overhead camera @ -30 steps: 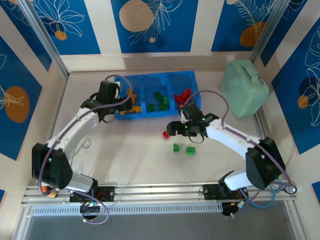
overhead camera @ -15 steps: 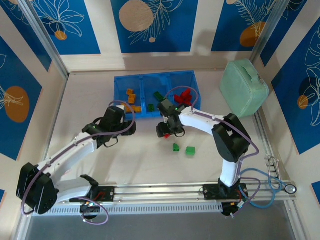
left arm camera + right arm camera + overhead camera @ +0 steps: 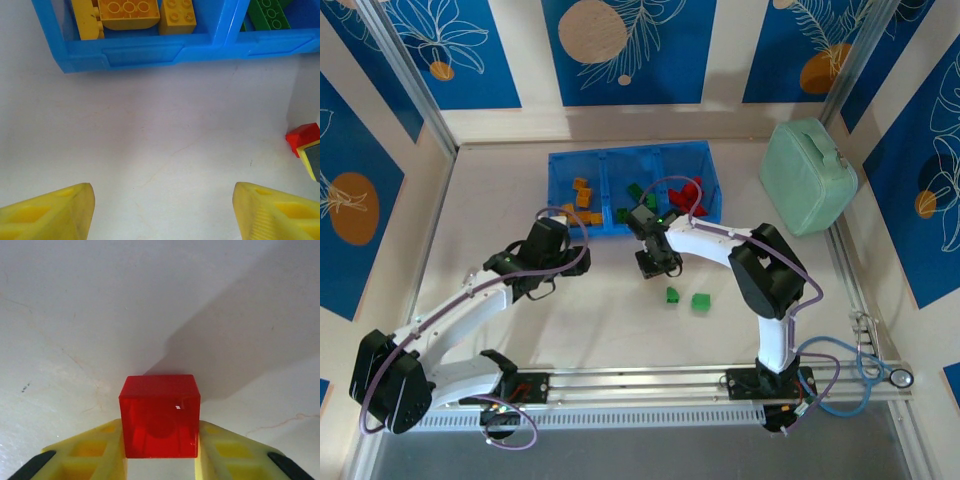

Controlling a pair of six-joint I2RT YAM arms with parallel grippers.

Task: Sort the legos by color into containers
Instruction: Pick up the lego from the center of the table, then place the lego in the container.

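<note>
R gripper (image 3: 160, 459) is clamped on a red lego (image 3: 160, 415) low over the table (image 3: 590, 330), just in front of the blue tray (image 3: 556, 190). L gripper (image 3: 162, 207) is spread wide w/ nothing btwn its fingers, facing the tray's yellow-orange legos (image 3: 129, 7). Two green legos (image 3: 672, 295) lie loose beside R gripper, and the mint case (image 3: 807, 177) sits well apart at far right. The tabletop is white and scuffed, w/ blue leaf-print panels (image 3: 620, 50) behind.

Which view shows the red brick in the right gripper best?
Right wrist. The red brick sits centre frame, clamped between the yellow fingers, with its near face sharp and unobstructed. The left wrist view catches just a red corner at its right edge, beside a fingertip. From the top, the right gripper covers most of it.
</note>
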